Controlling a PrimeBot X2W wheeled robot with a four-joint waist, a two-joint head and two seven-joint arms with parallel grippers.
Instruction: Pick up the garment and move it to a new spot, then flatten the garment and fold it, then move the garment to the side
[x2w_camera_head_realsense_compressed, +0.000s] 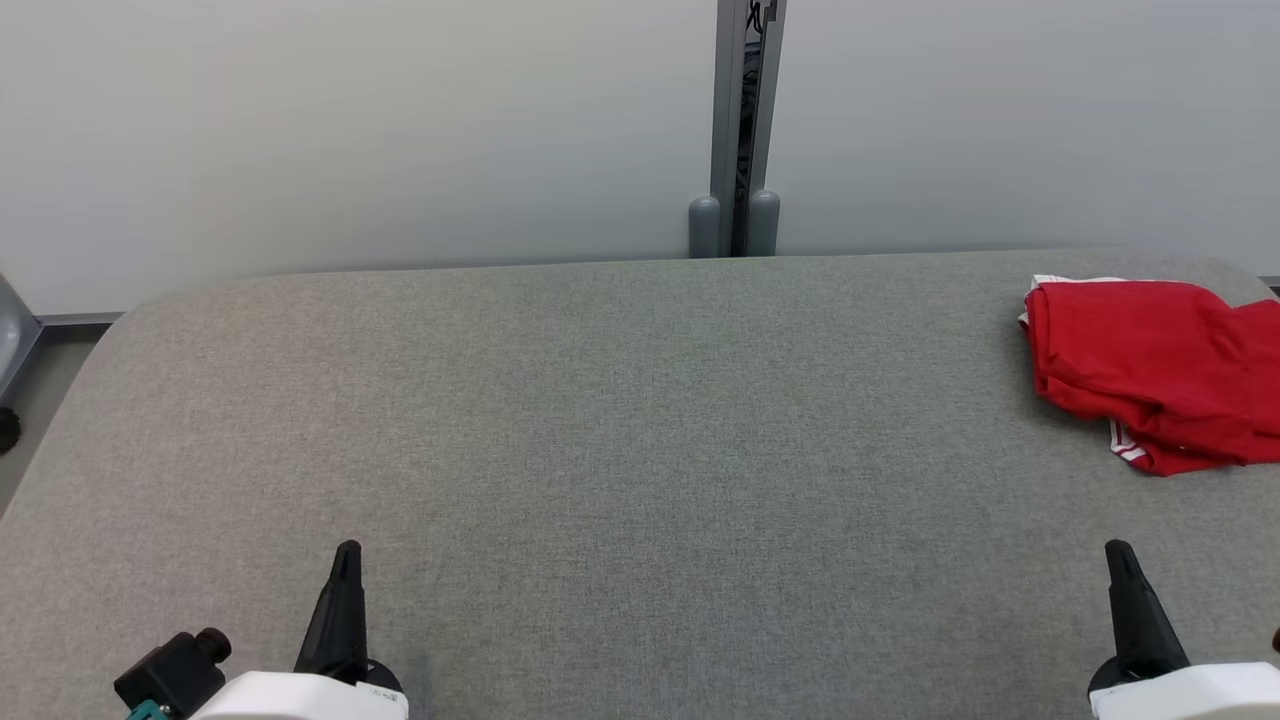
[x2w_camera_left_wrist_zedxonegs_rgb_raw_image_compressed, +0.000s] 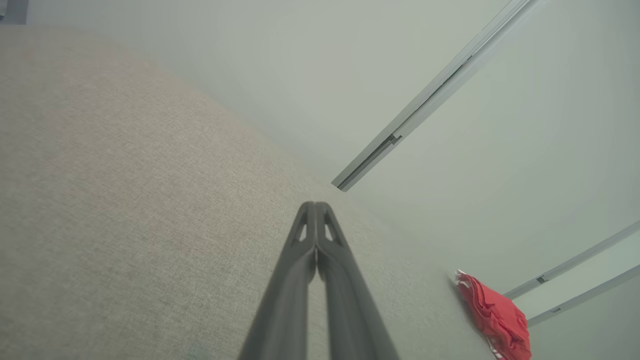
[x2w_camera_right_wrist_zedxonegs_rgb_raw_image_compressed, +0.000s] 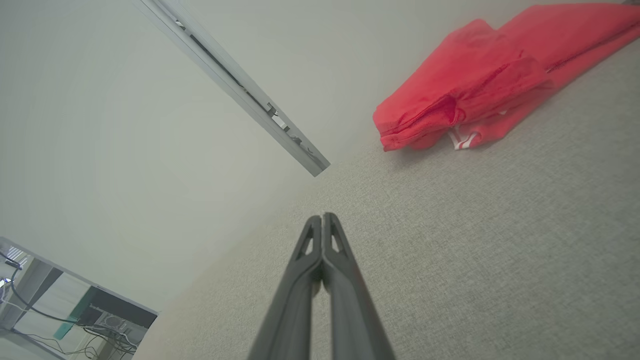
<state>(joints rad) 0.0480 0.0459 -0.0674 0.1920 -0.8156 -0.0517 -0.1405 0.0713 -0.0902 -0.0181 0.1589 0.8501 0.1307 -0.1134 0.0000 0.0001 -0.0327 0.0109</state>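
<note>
A red garment (x2w_camera_head_realsense_compressed: 1150, 365) with white stripes at its hem lies folded in a low bundle at the far right of the grey table (x2w_camera_head_realsense_compressed: 620, 420), running off that view's right edge. The left wrist view shows the garment (x2w_camera_left_wrist_zedxonegs_rgb_raw_image_compressed: 497, 317) small at the lower right, and the right wrist view has the garment (x2w_camera_right_wrist_zedxonegs_rgb_raw_image_compressed: 480, 85) at its top right. My left gripper (x2w_camera_head_realsense_compressed: 347, 550) rests shut at the lower left, far from it, with nothing held. My right gripper (x2w_camera_head_realsense_compressed: 1117, 548) is shut and empty at the lower right, a short way in front of the garment. Fingertips touch in both wrist views (x2w_camera_left_wrist_zedxonegs_rgb_raw_image_compressed: 315, 205) (x2w_camera_right_wrist_zedxonegs_rgb_raw_image_compressed: 323, 217).
Behind the table stands a pale wall with a grey vertical post (x2w_camera_head_realsense_compressed: 742, 130) near the middle. The table's rounded left corner (x2w_camera_head_realsense_compressed: 110, 330) drops to the floor. Cables and equipment (x2w_camera_right_wrist_zedxonegs_rgb_raw_image_compressed: 75, 310) show past the table edge in the right wrist view.
</note>
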